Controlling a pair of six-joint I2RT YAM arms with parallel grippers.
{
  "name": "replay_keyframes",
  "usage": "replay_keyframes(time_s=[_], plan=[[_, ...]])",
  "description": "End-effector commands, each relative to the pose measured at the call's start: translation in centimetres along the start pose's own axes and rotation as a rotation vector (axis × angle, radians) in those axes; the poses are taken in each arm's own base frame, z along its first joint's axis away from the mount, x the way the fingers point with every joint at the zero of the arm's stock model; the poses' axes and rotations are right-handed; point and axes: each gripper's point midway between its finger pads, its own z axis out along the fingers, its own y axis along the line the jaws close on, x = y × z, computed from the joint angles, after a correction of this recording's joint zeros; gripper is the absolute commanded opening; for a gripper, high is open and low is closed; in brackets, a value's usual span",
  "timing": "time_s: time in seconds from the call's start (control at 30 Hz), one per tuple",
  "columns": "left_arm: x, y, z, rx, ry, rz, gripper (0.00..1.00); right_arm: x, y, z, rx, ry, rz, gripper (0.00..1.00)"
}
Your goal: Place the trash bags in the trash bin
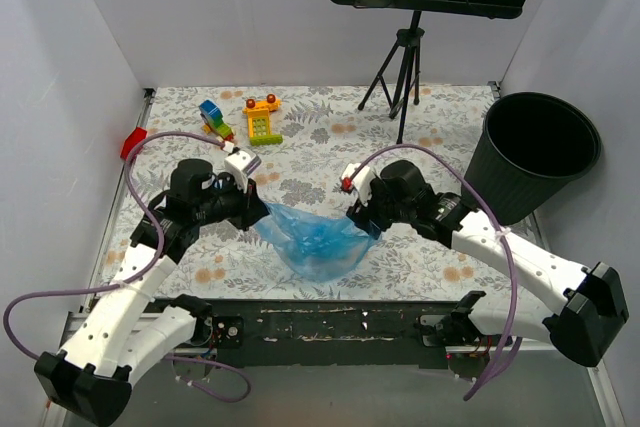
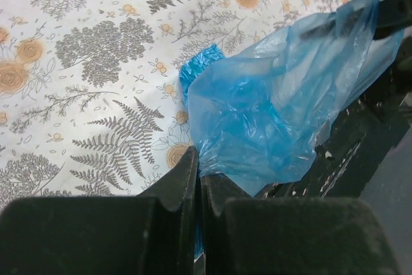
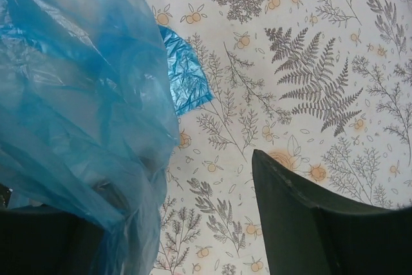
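Grips loose blue trash bag (image 2: 270,114) by its edge in clamped left hand (image 2: 199,172), likely to lift film off bench (image 2: 96,94) toward trash bin (image 1: 540,152); holds right hand (image 1: 362,219) spread, empty, alongside.

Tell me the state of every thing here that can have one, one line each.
Big bag: loose, crumpled, one edge pinched.
Wad: folded, lying flat, not held.
Bin: upright, open-topped.
Left gripper: jaws shut on big bag.
Right gripper: jaws open.
Stand: upright.
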Motion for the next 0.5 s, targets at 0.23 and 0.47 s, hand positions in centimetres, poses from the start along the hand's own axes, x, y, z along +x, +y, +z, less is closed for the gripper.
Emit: replay_keyframes(time_s=[0.23,0.47], plan=[[-4.0,2.5,-0.9,-0.036,-0.161,-0.291,0.0,-8.2,-2.2,-3.4,-0.016,-0.227,0.205,0.8],[-9.9,4.2,-0.9,0.08,-0.275,-0.431,0.0,-14.0,-4.0,0.4,-0.051,-0.334,0.273,0.8]])
